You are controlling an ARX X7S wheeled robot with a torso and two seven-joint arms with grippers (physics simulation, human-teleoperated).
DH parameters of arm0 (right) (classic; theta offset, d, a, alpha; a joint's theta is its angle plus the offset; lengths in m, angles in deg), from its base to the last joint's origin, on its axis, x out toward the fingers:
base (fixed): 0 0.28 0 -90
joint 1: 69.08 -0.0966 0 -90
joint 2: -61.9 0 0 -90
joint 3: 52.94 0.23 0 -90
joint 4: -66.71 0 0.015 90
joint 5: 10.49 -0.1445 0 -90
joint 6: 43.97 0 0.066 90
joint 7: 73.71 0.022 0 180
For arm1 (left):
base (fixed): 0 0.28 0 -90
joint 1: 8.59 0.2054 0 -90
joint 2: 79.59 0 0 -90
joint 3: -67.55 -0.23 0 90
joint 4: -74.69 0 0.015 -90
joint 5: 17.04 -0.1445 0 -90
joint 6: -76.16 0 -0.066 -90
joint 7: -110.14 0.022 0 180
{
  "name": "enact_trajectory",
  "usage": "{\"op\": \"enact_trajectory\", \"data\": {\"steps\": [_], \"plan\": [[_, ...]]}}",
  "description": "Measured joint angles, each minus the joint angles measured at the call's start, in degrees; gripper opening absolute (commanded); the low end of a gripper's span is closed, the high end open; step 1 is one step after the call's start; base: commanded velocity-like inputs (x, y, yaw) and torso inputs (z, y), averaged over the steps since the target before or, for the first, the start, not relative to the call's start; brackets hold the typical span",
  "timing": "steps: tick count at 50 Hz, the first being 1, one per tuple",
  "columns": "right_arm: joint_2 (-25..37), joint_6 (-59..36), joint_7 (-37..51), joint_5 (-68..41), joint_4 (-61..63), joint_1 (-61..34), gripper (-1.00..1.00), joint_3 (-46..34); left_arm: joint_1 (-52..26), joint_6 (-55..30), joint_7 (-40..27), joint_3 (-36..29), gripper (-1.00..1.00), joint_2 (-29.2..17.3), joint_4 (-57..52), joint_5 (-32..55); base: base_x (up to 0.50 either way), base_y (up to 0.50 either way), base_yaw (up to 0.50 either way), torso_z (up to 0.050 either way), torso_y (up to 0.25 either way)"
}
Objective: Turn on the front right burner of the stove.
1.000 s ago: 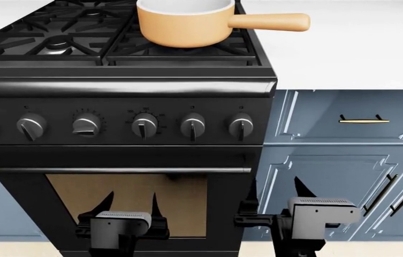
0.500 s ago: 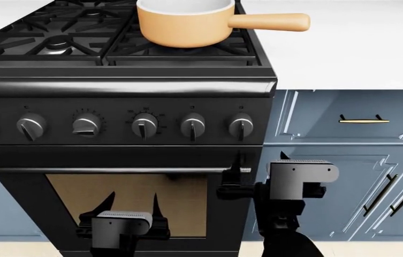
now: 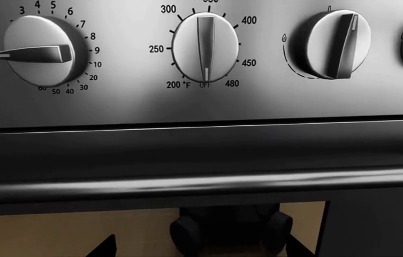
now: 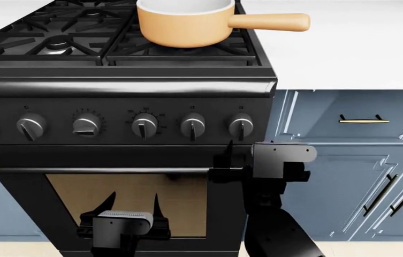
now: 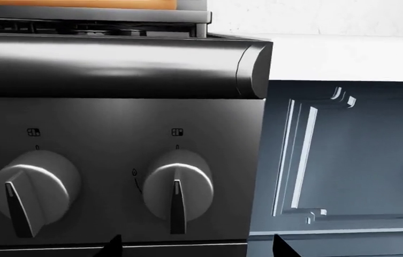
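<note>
The black stove (image 4: 115, 88) fills the left of the head view. Its front right burner grate (image 4: 194, 52) is partly covered by an orange saucepan (image 4: 185, 21), which hides the burner's centre. Several knobs line the front panel; the rightmost knob (image 4: 241, 126) points straight down and also shows in the right wrist view (image 5: 177, 184). My right gripper (image 4: 251, 145) is open and empty, just below and right of that knob, apart from it, its tips low in the right wrist view (image 5: 197, 246). My left gripper (image 4: 131, 201) is open and empty before the oven window (image 4: 180, 203).
The oven's bar handle (image 4: 80, 170) runs below the knobs. The left wrist view shows a timer knob (image 3: 40, 51), an oven temperature knob (image 3: 205, 48) at OFF and a burner knob (image 3: 333, 45). Blue-grey cabinets (image 4: 351, 160) with a brass handle (image 4: 363, 120) stand right, under a white counter (image 4: 351, 48).
My right gripper has risen and moved left, from beside the oven door up to just under the rightmost knob. The left gripper has not moved.
</note>
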Motion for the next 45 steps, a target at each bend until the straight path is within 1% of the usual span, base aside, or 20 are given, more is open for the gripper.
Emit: {"op": "enact_trajectory", "data": {"steps": [13, 45], "plan": [[0.01, 1.55, 1.41, -0.42, -5.15, -4.02, 1.00, -1.67, -0.34, 0.06, -0.25, -0.55, 1.00, -0.32, 0.38, 0.38, 0.00, 0.00, 0.00, 0.000, 0.000], [-0.16, 6.92, 3.16, -3.84, -16.51, -8.13, 1.00, -4.43, -0.53, 0.08, -0.99, -1.75, 1.00, -1.22, 0.43, 1.13, 0.00, 0.00, 0.00, 0.000, 0.000]]}}
